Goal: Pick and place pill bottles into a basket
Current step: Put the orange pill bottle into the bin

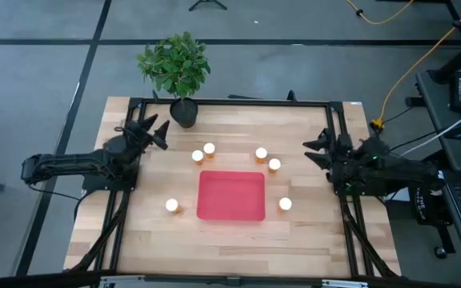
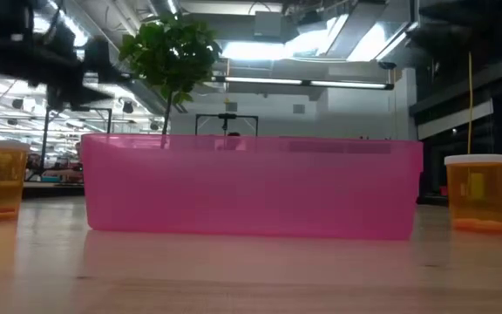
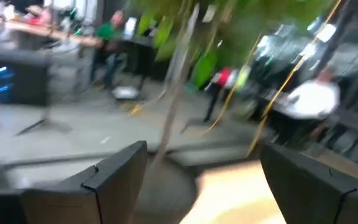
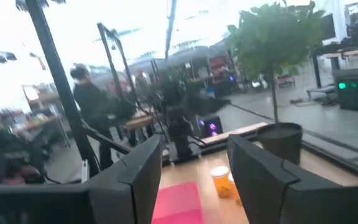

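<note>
The red basket point(image 1: 230, 195) lies flat at the table's middle; in the low view it shows as a pink wall point(image 2: 251, 185). Several amber pill bottles with white caps stand upright around it: two at its far left point(image 1: 203, 152), two at its far right point(image 1: 267, 159), one at its left point(image 1: 172, 206) and one at its right point(image 1: 285, 204). My left gripper point(image 1: 157, 133) is open at the table's left edge, above the table near the plant pot. My right gripper point(image 1: 318, 151) is open at the right edge. Both are empty.
A black pot with a green plant point(image 1: 183, 111) stands at the far edge, left of middle, close to my left gripper. A black frame point(image 1: 230, 102) runs around the table. People move in the room beyond the table.
</note>
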`<control>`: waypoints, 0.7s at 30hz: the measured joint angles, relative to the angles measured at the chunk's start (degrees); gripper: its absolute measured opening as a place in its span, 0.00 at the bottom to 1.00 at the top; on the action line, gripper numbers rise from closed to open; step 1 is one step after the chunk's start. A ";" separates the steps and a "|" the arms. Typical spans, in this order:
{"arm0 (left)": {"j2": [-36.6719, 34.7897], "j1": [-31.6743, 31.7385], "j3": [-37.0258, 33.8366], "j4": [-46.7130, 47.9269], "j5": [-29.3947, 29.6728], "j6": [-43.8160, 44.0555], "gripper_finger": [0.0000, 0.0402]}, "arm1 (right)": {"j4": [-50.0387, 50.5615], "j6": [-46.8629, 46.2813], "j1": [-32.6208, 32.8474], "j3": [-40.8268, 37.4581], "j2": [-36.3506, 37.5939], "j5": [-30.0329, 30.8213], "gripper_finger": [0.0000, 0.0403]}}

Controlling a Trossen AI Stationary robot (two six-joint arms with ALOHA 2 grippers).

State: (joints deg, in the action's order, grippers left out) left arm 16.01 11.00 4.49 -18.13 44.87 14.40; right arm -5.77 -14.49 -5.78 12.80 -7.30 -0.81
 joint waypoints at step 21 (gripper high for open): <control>21.34 -0.02 36.81 22.29 -38.52 -13.21 0.98 | 42.71 19.02 0.02 51.01 -47.89 5.79 0.46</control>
State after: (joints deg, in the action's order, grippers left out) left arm 37.35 10.98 41.30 4.16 6.35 1.19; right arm 36.94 4.53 -5.76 63.81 -55.19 4.97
